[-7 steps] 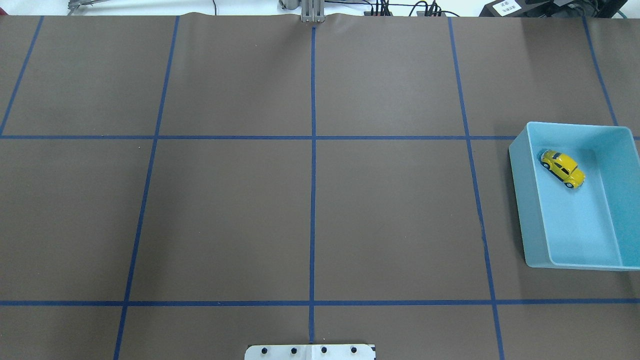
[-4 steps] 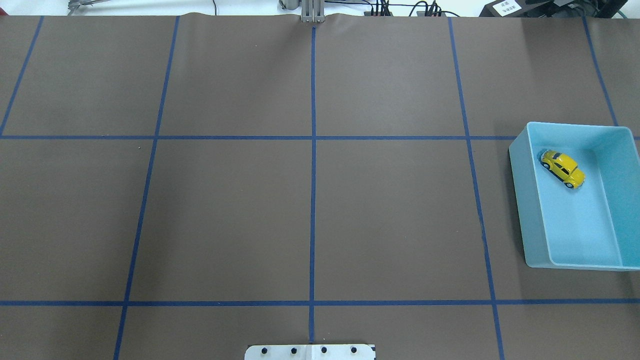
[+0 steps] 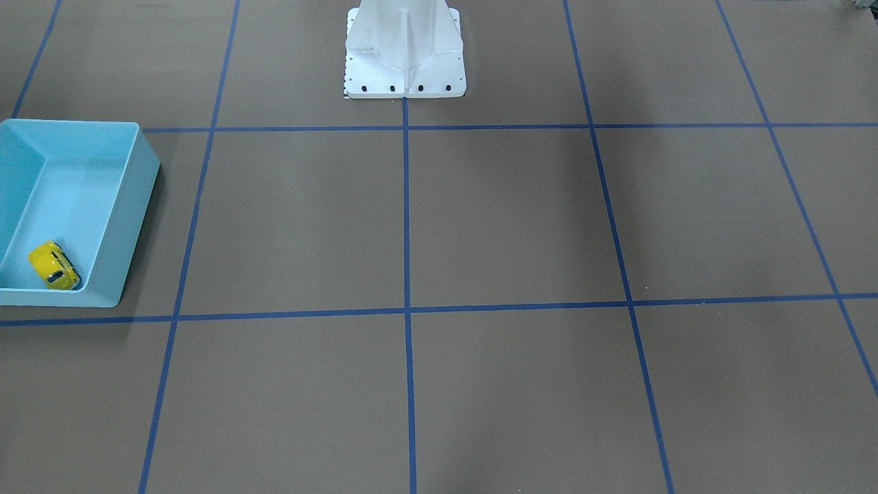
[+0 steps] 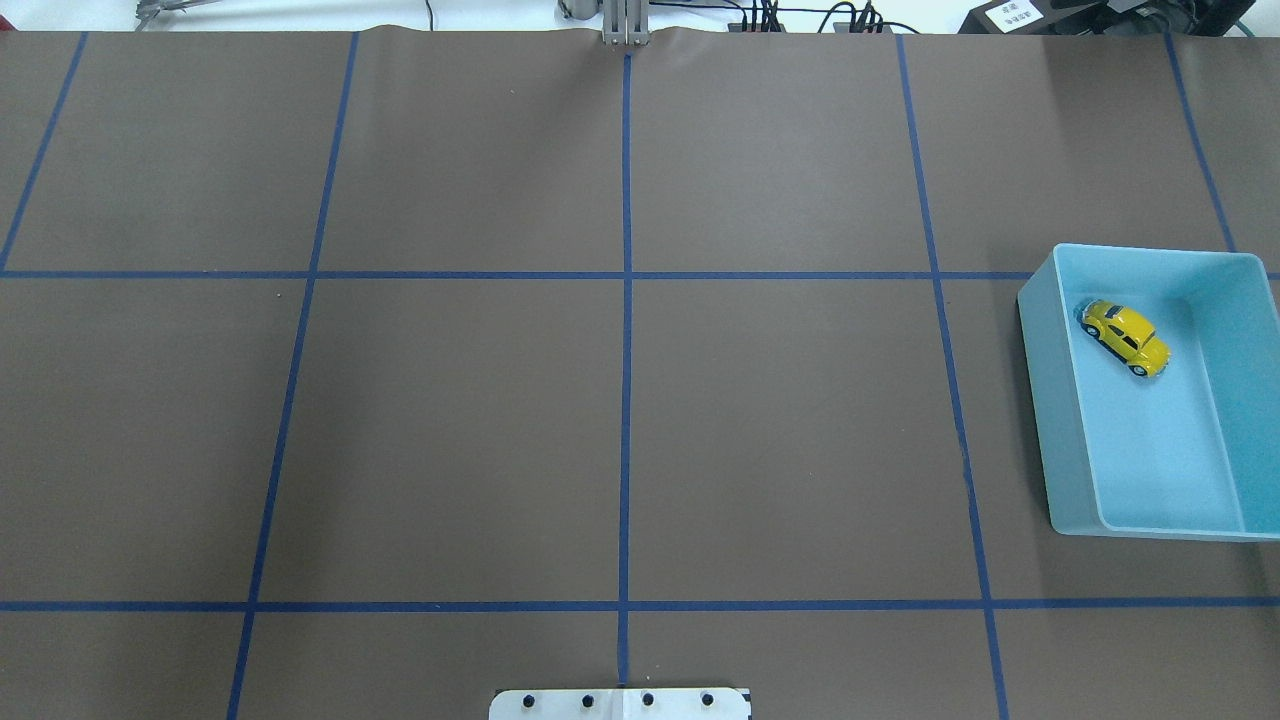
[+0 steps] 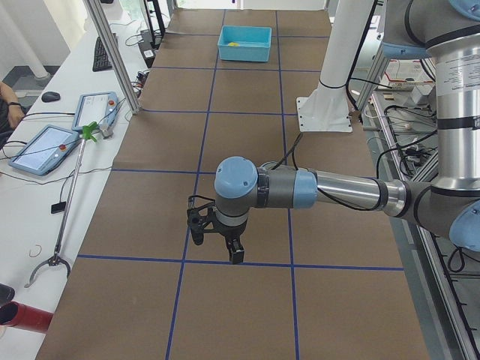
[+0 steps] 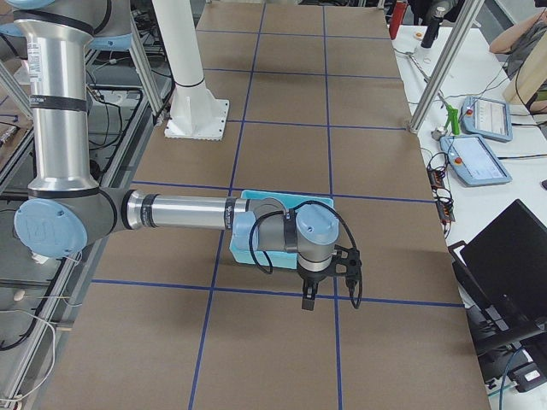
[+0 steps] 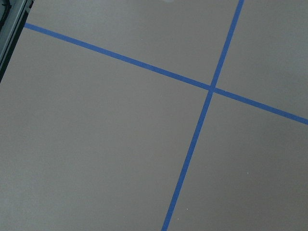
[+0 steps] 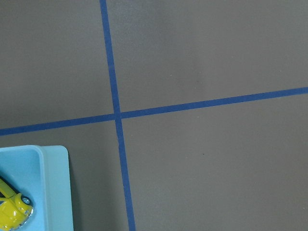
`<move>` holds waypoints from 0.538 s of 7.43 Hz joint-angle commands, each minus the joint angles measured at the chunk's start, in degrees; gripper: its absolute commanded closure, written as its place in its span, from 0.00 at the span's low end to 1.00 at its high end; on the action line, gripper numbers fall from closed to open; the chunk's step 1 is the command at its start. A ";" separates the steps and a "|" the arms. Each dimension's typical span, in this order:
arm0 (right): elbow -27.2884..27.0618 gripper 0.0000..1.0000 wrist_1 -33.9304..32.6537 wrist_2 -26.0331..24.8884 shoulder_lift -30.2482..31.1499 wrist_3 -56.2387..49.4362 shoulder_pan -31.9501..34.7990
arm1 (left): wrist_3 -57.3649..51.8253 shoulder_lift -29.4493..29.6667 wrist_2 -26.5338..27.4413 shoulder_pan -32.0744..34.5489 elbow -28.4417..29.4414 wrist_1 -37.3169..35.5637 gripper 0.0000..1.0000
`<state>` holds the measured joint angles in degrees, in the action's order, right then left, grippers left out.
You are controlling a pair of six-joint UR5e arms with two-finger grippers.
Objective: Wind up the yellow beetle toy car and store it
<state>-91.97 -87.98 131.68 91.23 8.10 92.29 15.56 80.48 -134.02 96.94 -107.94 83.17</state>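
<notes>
The yellow beetle toy car [image 4: 1126,336] stands on its wheels inside the light blue bin [image 4: 1045,400] at the table's right edge, near the bin's far left corner. It also shows in the front-facing view [image 3: 54,265] and partly in the right wrist view [image 8: 12,211]. My left gripper [image 5: 217,251] hangs over bare table far from the bin. My right gripper [image 6: 329,299] hangs beside the bin [image 6: 256,198], off its rim. Both show only in side views, and both are wide open.
The brown mat carries a blue tape grid [image 4: 625,400]. The white robot pedestal [image 3: 405,48] stands at the table's near-robot edge. Tablets and a grabber tool [image 5: 71,195] lie on the side bench. A laptop [image 6: 513,265] sits beyond the right end.
</notes>
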 commanded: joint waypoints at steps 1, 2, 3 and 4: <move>-0.14 0.00 0.00 0.07 0.09 -0.01 0.00 | 0.00 -0.06 -0.01 0.00 -0.07 -0.02 0.00; -0.23 0.00 0.00 0.16 0.09 -0.01 0.00 | 0.09 0.02 -0.10 0.00 -0.07 -0.02 0.00; -0.93 0.00 0.00 0.07 0.00 -0.01 0.00 | 0.09 0.03 -0.19 0.00 -0.25 -0.02 0.00; -1.28 0.00 0.00 0.16 0.09 -0.01 0.00 | 0.09 0.03 -0.19 -0.09 -0.34 -0.02 0.00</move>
<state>-92.72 -87.98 131.79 91.29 8.09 92.28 15.64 80.49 -134.16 96.93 -108.15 83.14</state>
